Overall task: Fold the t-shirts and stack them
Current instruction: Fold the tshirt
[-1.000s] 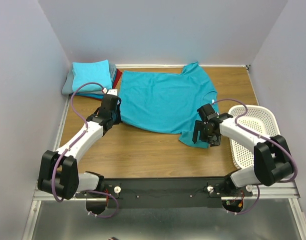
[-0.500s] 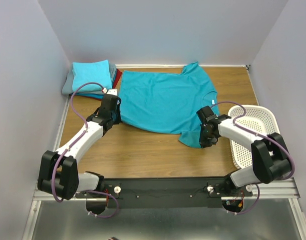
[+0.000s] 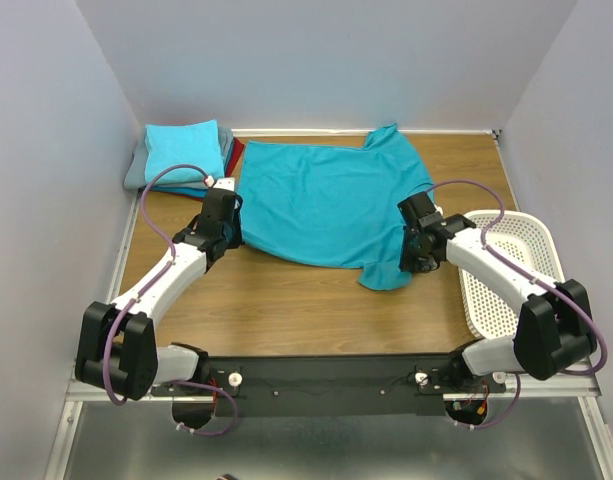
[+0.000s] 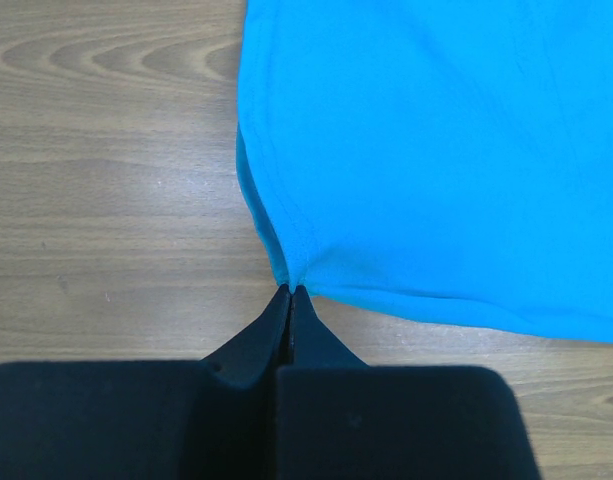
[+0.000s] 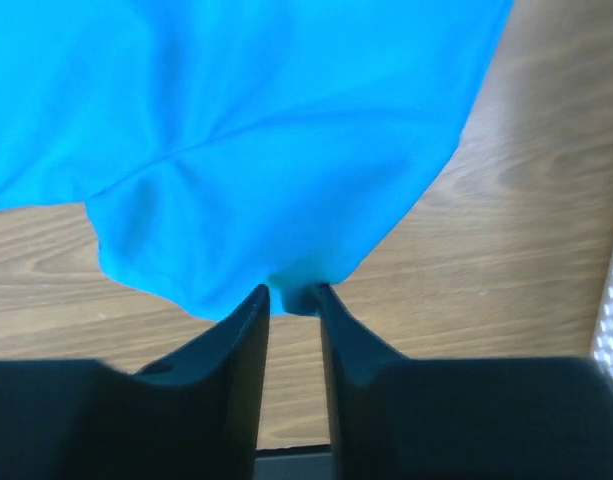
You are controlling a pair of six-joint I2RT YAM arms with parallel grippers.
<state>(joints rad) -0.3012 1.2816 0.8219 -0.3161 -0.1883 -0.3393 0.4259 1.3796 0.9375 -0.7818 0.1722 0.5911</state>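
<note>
A teal-blue t-shirt lies spread on the wooden table. My left gripper is shut on its near left hem corner. My right gripper is partly open a little above the shirt's near right edge, holding nothing; a sleeve flap lies below it. A stack of folded t-shirts, light turquoise on top with grey and dark red under it, sits at the far left corner.
A white perforated basket stands at the right edge, close to my right arm. Grey walls close in the left, back and right sides. Bare wood runs along the near side.
My right gripper has partly closed and moved up and slightly toward the back. The left gripper has not moved.
</note>
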